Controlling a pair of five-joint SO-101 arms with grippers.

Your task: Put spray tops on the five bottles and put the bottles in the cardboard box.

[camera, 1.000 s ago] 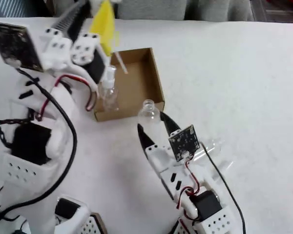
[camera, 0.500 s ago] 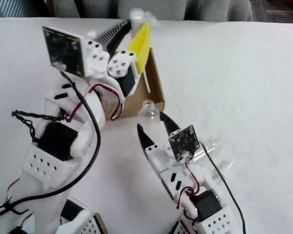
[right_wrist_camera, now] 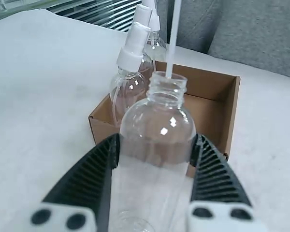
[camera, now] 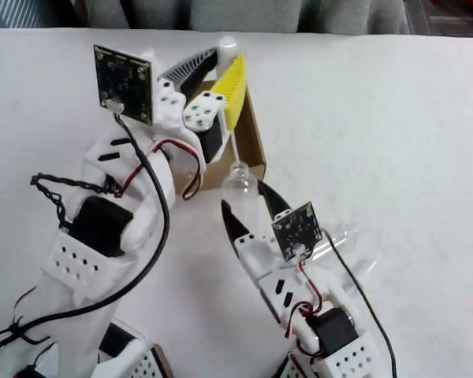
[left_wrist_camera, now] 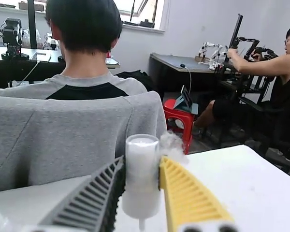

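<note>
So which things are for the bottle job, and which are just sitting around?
For the job: spray top in the left tool; open bottle in the right tool; cardboard box; three capped bottles in it.
Just around: grey chair back, red stool.

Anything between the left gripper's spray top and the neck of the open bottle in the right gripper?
Nothing visible. The spray top in the left gripper hangs its dip tube right at the mouth of the bottle in the right gripper. The capped bottles stand in the cardboard box behind, off that path.
</note>
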